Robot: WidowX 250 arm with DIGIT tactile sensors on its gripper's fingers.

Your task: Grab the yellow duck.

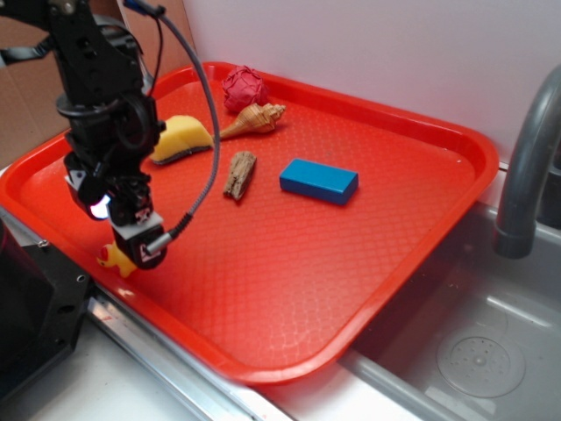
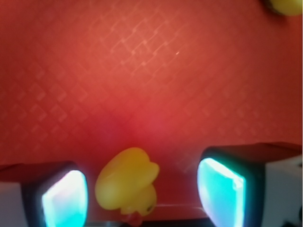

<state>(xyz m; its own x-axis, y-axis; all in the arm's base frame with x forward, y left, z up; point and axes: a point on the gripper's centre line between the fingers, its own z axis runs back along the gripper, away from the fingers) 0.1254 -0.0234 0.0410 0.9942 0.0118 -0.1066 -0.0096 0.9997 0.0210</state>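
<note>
1. The gripper (image 1: 123, 241) hangs low over the near-left part of the red tray (image 1: 289, 289), close to the tray's raised front rim.
2. Just past that rim, on the gripper's near side, lie a metal counter edge (image 1: 166, 346) and a black box (image 1: 35, 307).
3. To the gripper's right, the tray floor runs bare all the way to the far rim beside the sink (image 1: 473, 351) and grey tap (image 1: 526, 167).
4. Well beyond the gripper, toward the wall, sit a sponge (image 1: 180, 139), a shell (image 1: 254, 118), a red ball (image 1: 244, 89), a wood piece (image 1: 238, 174) and a blue block (image 1: 319, 181), all apart from it.
5. In the wrist view the 2 fingers (image 2: 64, 198) stand wide apart, with nothing clamped between them.
6. The pads glow pale cyan; whether they touch the tray floor I cannot tell.
7. The duck (image 2: 127, 185) lies in the gap between the fingers, nearer the left one in that view and well away from the palm.
8. A narrow strip of tray shows between the duck and each pad, so neither pad touches it.
9. In the exterior view the duck (image 1: 116, 257) peeks out from behind the gripper's lower end, next to the front rim.
</note>
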